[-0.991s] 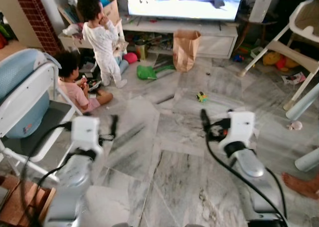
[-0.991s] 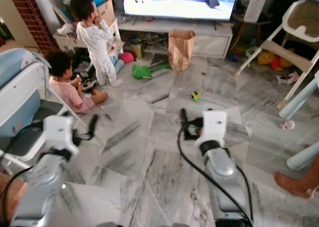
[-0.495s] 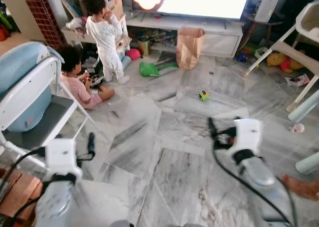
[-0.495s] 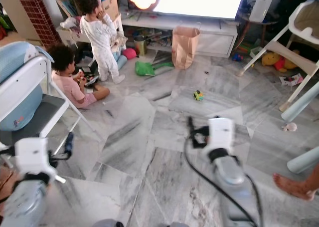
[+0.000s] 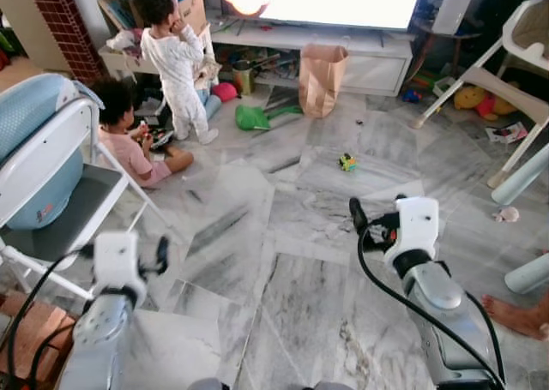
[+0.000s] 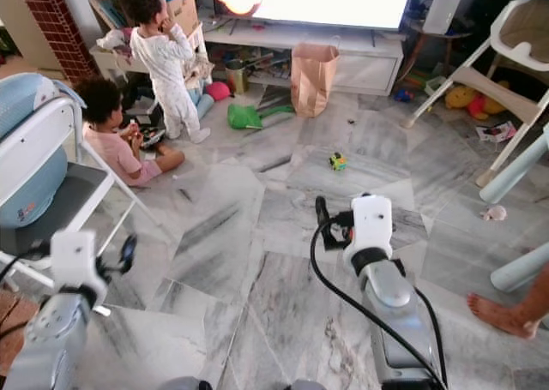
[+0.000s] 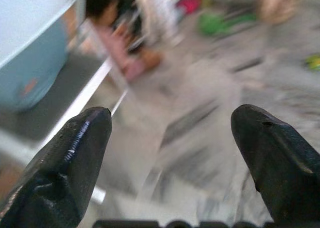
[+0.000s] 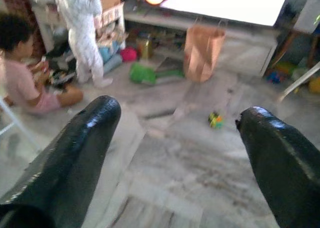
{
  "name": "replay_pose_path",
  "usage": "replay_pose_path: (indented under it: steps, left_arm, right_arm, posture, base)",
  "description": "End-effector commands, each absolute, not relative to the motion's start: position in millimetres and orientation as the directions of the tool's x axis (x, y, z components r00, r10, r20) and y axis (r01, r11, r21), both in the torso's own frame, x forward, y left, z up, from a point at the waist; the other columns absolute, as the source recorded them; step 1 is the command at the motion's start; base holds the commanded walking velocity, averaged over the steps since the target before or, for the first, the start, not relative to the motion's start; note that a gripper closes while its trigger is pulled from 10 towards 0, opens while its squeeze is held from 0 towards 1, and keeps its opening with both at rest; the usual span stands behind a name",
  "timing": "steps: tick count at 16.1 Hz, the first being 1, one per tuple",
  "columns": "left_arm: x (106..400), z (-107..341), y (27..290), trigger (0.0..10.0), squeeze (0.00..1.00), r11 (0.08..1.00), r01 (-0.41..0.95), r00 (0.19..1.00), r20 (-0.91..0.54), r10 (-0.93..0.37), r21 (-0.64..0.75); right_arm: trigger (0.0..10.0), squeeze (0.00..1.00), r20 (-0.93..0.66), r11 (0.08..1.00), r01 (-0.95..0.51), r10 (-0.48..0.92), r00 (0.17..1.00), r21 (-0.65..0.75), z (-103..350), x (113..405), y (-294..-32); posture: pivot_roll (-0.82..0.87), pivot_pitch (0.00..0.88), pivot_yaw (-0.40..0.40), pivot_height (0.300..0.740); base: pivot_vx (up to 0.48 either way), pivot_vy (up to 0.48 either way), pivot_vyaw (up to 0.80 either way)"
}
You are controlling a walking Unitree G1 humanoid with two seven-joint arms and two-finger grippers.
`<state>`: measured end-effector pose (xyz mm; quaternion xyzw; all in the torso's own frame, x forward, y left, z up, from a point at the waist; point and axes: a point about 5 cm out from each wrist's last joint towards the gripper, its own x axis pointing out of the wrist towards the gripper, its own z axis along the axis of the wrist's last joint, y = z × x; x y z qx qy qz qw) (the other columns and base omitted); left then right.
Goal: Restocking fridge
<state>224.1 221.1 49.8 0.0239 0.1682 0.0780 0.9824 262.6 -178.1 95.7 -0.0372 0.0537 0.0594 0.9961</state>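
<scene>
Both grippers, left (image 7: 170, 138) & right (image 8: 175, 138), spread wide, empty. Risk: bumping kids (image 5: 176, 60) or tripping on toy car (image 5: 346, 162) w/ no fridge near.

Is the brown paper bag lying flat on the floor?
No, the brown paper bag stands upright on the floor in front of the TV stand.

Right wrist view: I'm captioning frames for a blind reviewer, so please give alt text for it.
Two open black fingers of the right gripper frame a grey marble floor. Beyond are a seated child, a standing child, a brown paper bag, a small toy car and a bright TV.
</scene>
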Motion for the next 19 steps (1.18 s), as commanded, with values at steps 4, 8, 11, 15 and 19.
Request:
replay_pose_path:
  steps: [4,8,11,15,19]
  left_arm:
    - [213.2,41.2,214.5,0.0,0.0,0.992,-0.119,0.919,-0.373,0.126,0.044]
    - [224.4,68.2,206.9,10.0,1.0,0.996,-0.037,0.971,-0.234,0.056,0.085]
    - [220.4,131.9,202.6,10.0,1.0,0.964,-0.078,0.992,0.111,0.051,0.252]
    - [204.4,107.1,189.0,10.0,1.0,0.955,0.064,0.998,-0.017,-0.062,0.289]
    - [191.8,91.7,221.7,10.0,1.0,0.948,-0.202,0.971,-0.073,0.226,0.244]
  right_arm:
    - [0.7,0.0,-0.191,0.998,-0.056,0.051,0.98,-0.023,78.3,253.9,-182.6]
    - [10.0,1.0,-0.16,0.999,-0.039,0.038,0.986,-0.007,84.8,257.7,-184.1]
    - [10.0,1.0,-0.031,0.988,-0.034,0.03,0.999,-0.152,111.5,249.3,-191.1]
    - [10.0,1.0,-0.03,0.982,-0.066,0.062,0.998,-0.178,115.6,242.2,-195.4]
    - [10.0,1.0,0.003,0.974,0.012,-0.011,1.0,-0.226,124.3,245.8,-216.2]
  posture:
    - [0.01,0.102,0.028,0.74]
    - [0.01,0.124,0.034,0.74]
    - [0.01,0.13,0.04,0.74]
    - [0.0,0.138,0.041,0.74]
    - [0.01,0.133,0.047,0.74]
  base:
    - [0.0,0.0,0.0]
    - [0.0,0.0,0.0]
    - [0.0,0.0,0.0]
    - [0.0,0.0,0.0]
    - [0.0,0.0,0.0]
